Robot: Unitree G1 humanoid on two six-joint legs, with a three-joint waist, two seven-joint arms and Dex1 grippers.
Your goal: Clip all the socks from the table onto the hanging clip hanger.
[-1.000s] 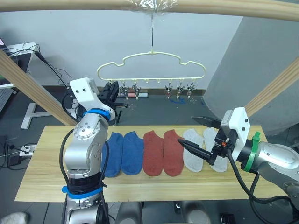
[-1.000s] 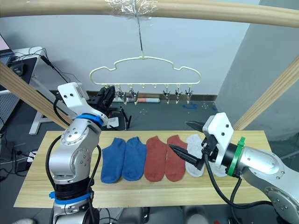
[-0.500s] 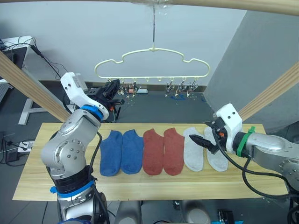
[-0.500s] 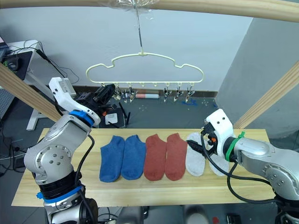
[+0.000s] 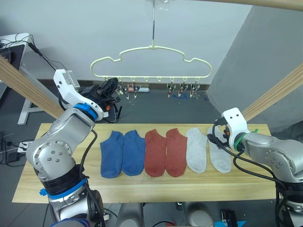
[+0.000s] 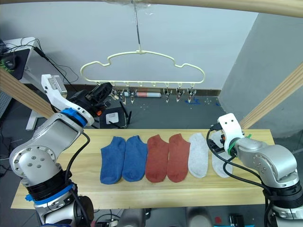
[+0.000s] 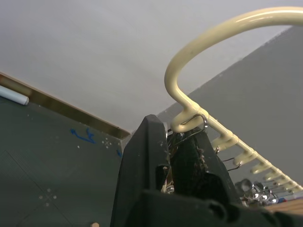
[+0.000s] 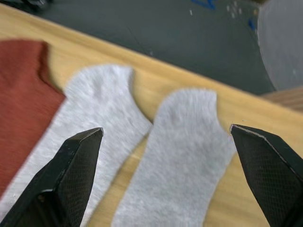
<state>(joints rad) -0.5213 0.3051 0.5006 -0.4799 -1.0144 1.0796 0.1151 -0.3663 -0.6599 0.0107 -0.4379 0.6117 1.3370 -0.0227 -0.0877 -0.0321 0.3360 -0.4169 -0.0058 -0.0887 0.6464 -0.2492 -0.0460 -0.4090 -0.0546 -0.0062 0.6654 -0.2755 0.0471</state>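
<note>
Six socks lie flat in a row across the middle of the tabletop [image 5: 42, 165], toes toward the near edge: two blue socks [image 5: 122, 153] on the robot's left, two rust-red socks [image 5: 165, 152] in the centre, and two light grey socks [image 5: 207, 150] on the right. Within each pair the socks lie side by side, touching or nearly so, and the row sits nearer the right end of the tabletop than the left, leaving a wide bare stretch of wood at the left end.

Above and beyond the far edge, the clip hanger [image 5: 150, 48] hangs by its long hook from a round wooden beam [image 6: 227, 5] overhead. Its pale yellow wire has a wavy outline, and a row of small metal clips [image 5: 181, 88] dangles along the lower bar. None of the clips holds a sock.

The left end effector [image 5: 108, 88] is raised at the left end of the hanger's lower bar. In the left wrist view its two black fingers [image 7: 142, 163] stand close together around the first clip [image 7: 189, 124] below the curved end of the wire; whether they press it I cannot tell.

The right end effector [image 8: 165, 189] hovers low over the grey pair near the right end of the tabletop. In the right wrist view its fingers [image 8: 71, 175] are spread wide apart, one over the inner grey sock [image 8: 90, 118] and one past the outer grey sock [image 8: 182, 151], gripping nothing.

Beyond the tabletop lies dark floor [image 5: 156, 111] with cables and a desk leg at the left.
</note>
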